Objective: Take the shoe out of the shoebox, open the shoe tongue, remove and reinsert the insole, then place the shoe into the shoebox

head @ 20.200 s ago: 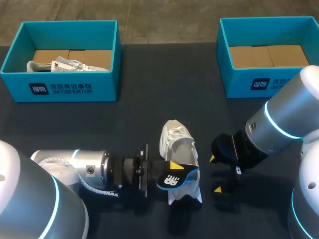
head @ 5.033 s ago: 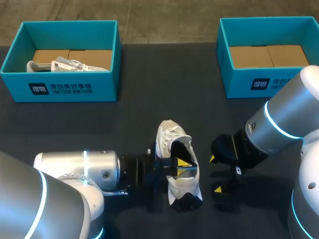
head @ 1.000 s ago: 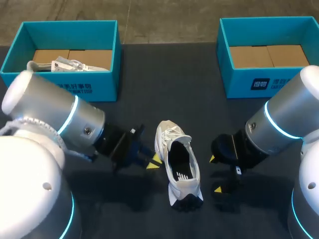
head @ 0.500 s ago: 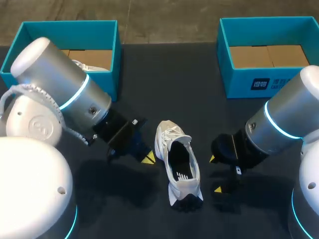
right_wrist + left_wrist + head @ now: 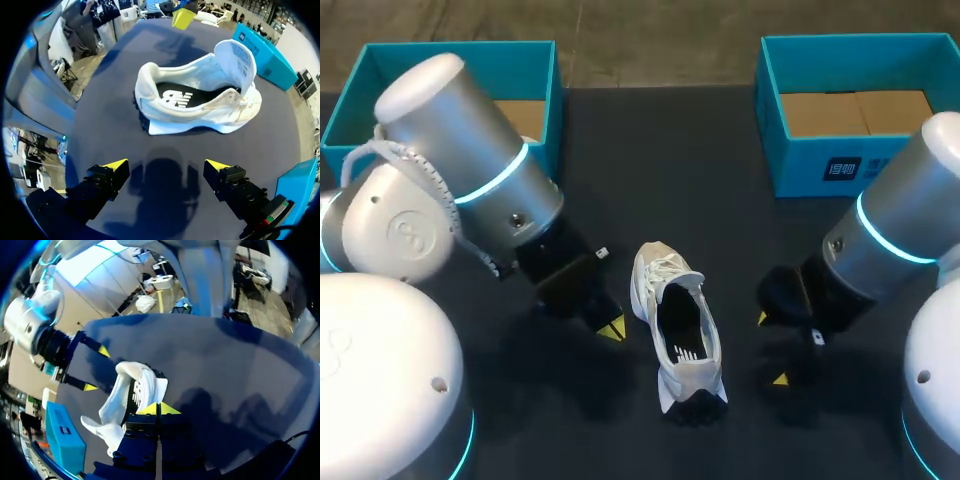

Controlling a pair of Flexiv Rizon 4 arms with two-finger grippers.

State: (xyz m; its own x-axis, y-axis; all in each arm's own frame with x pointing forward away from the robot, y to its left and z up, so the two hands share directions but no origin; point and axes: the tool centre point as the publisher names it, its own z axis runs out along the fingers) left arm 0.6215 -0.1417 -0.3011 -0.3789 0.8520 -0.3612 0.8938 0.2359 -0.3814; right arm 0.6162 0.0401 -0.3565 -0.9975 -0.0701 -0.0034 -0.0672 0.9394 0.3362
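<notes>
The white sneaker (image 5: pixel 678 330) sits on the worktop (image 5: pixel 720 230) between both arms, its length broadside just ahead of the right gripper (image 5: pixel 166 165), spread wide and empty, with the left gripper (image 5: pixel 156 409), pinched closed on nothing, nearer at its other flank.

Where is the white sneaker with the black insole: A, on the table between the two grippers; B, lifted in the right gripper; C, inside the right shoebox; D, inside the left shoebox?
A: the white sneaker lies on the table, left gripper on one side, right gripper on the other, neither touching it.
</notes>
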